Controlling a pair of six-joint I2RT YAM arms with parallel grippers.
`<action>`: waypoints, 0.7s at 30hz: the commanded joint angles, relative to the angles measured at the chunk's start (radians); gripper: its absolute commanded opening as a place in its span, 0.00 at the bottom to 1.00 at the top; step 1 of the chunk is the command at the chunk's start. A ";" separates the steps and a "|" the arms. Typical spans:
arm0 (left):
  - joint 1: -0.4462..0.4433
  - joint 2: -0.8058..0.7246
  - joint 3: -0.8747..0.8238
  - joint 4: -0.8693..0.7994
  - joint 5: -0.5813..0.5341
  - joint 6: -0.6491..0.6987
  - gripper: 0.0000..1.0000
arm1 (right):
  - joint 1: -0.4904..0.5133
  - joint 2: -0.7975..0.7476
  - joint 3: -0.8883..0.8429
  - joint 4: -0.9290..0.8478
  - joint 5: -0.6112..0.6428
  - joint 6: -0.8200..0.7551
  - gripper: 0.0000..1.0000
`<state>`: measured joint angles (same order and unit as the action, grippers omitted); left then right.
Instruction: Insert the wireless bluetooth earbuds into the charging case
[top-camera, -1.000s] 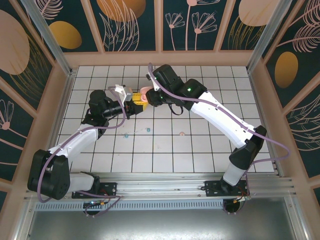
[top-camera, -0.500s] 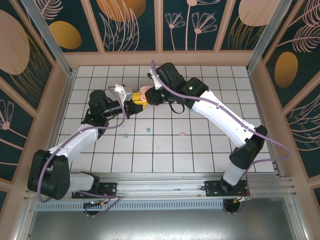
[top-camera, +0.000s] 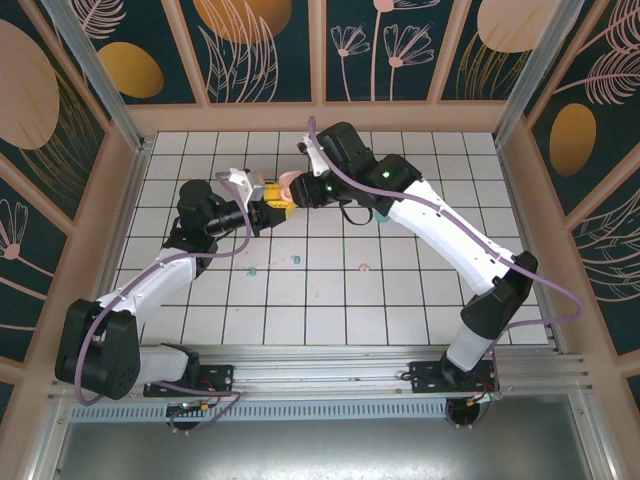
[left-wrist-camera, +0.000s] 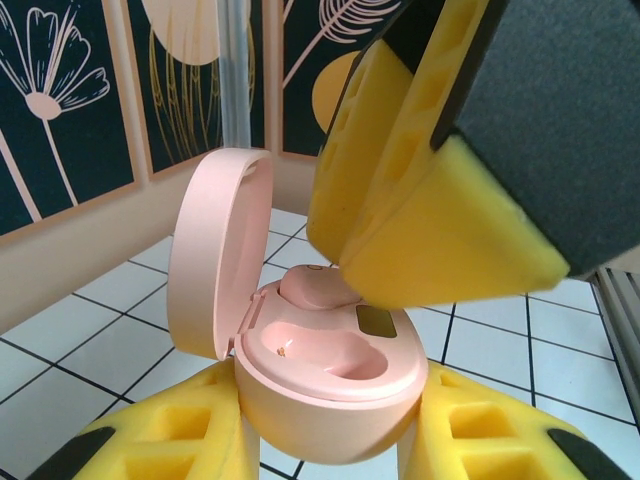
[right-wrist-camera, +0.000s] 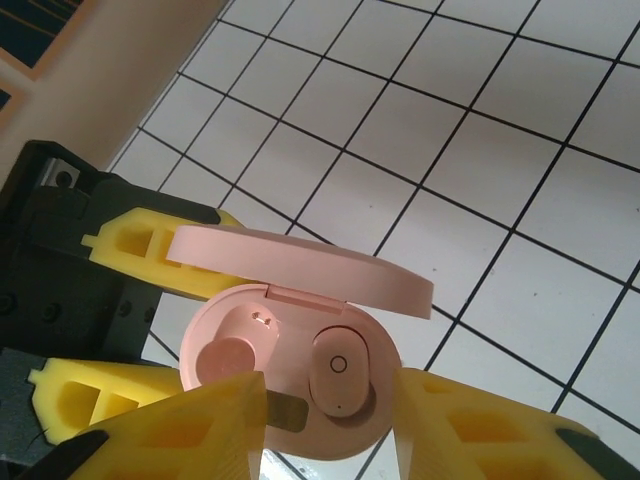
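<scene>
My left gripper (left-wrist-camera: 330, 445) is shut on the pink charging case (left-wrist-camera: 330, 385), which is held off the floor with its lid (left-wrist-camera: 212, 250) hinged open. One pink earbud (right-wrist-camera: 340, 375) sits in one well of the case; the other well (right-wrist-camera: 222, 352) is bare. My right gripper (right-wrist-camera: 325, 430) hovers just over the case, open, its yellow fingers (right-wrist-camera: 180, 430) either side of the front and gripping nothing. From above, the case (top-camera: 287, 184) lies between both grippers. On the tiles lie two teal earbuds (top-camera: 252, 269) (top-camera: 296, 260) and one pink earbud (top-camera: 365, 267).
A wooden wall (top-camera: 320, 118) borders the tiled floor (top-camera: 330, 310) on the far side, close behind the grippers. A small teal object (top-camera: 384, 217) peeks out under the right arm. Open tiles lie toward the near rail.
The right gripper's fingers have spread apart above the case, and the gripper has turned slightly in place. The left arm and the case have stayed still.
</scene>
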<state>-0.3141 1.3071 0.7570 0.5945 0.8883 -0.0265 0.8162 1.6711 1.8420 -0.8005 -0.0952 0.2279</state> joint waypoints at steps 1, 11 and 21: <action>0.000 -0.007 0.001 0.042 -0.002 0.012 0.14 | -0.022 -0.097 -0.039 0.067 -0.022 0.031 0.38; 0.000 -0.008 0.004 0.045 -0.003 0.005 0.14 | -0.198 -0.347 -0.305 0.278 -0.063 0.182 0.38; 0.001 -0.004 0.010 0.050 -0.002 0.002 0.14 | -0.397 -0.385 -0.646 0.240 -0.025 0.343 0.30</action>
<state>-0.3141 1.3071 0.7570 0.5953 0.8810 -0.0265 0.4271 1.2671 1.2869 -0.5529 -0.1303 0.5091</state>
